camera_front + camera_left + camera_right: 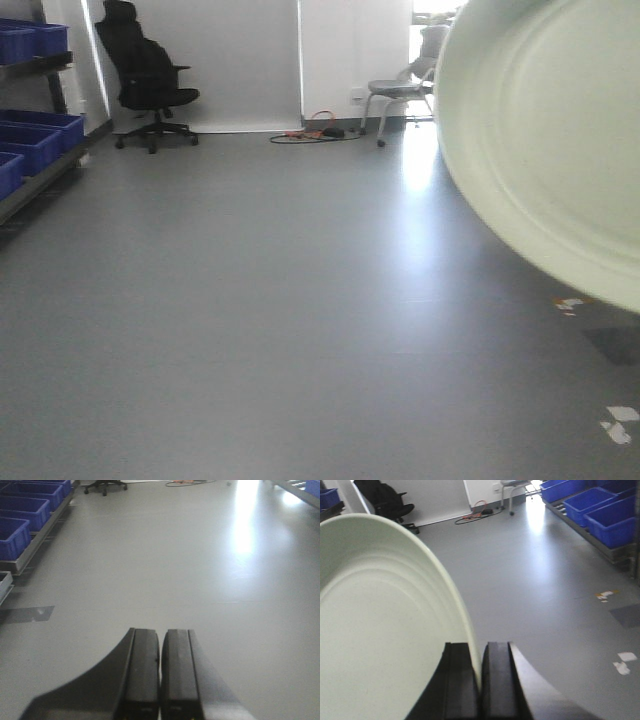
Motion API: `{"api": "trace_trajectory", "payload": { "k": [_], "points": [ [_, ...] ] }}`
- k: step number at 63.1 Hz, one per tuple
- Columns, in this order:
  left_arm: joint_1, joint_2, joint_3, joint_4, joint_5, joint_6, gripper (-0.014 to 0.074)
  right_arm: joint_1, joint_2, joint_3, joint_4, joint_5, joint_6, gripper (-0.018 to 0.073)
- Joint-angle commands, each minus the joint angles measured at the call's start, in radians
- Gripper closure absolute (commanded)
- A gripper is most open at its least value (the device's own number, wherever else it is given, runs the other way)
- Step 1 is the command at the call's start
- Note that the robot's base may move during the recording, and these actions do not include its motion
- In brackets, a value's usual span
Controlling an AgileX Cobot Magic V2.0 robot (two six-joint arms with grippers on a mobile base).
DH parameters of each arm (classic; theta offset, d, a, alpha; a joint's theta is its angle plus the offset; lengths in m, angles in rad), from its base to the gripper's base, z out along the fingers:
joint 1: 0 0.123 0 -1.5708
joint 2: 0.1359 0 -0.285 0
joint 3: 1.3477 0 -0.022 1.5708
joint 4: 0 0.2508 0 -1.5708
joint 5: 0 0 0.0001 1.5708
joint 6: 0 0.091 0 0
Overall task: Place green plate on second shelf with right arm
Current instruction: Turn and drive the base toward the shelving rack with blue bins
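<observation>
At the far left of the left wrist view, blue bins [25,510] sit on a low rack [35,550]; which level counts as the second shelf cannot be told from here. The step in hand looks to be carrying the plate to that shelf. It would go best with a slow swing and the plate brought level before it enters. The rim should stay clear of the shelf edge, and the grip should loosen only once the plate lies flat. The left pincer [160,675] is pressed together with nothing between its fingers, above bare floor [225,605]. Further right, the green plate [380,630] is up in the air, tilted on edge. The right pincer [481,680] pinches its rim, parted only by the rim's thickness.
</observation>
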Motion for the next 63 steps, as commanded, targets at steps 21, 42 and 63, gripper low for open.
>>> {"api": "trace_trajectory", "payload": {
  "k": [21,42,63],
  "points": [
    [-0.008,-0.023,0.041,0.004,-0.058,-0.002,0.0472,-0.008,0.002,-0.035,-0.005,-0.11,0.001,0.0511],
    [-0.008,-0.023,0.041,0.004,-0.058,-0.002,0.0472,-0.008,0.002,-0.035,-0.005,-0.11,0.001,0.0511],
    [-0.008,-0.023,0.041,0.004,-0.058,-0.002,0.0472,-0.008,0.002,-0.035,-0.005,-0.11,0.001,0.0511]
  ]
}}
